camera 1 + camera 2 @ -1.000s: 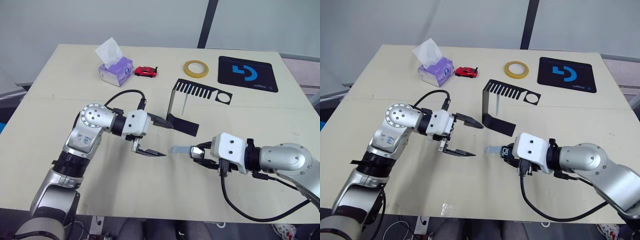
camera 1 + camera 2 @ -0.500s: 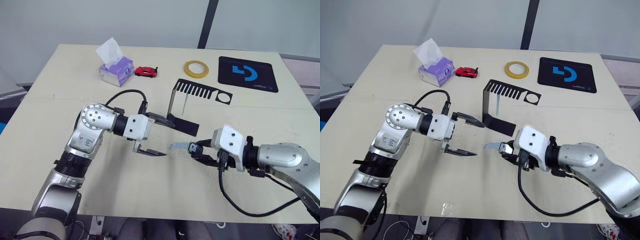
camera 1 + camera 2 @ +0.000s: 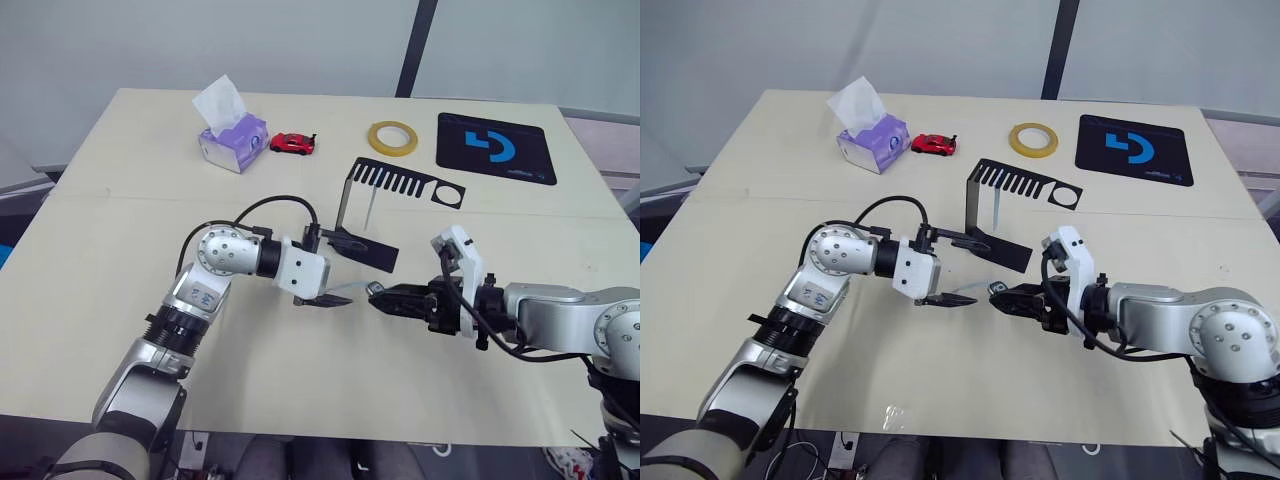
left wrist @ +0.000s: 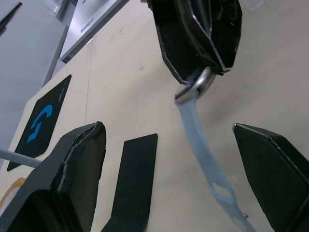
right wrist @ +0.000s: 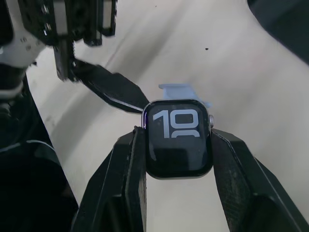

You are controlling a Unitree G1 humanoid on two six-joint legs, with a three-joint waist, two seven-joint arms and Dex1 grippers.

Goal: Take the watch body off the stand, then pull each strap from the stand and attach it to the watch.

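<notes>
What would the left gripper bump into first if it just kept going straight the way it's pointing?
Probably the strap hanging from the watch body, which the right gripper holds. It lies between the left gripper's open fingers, though depth is hard to judge.
</notes>
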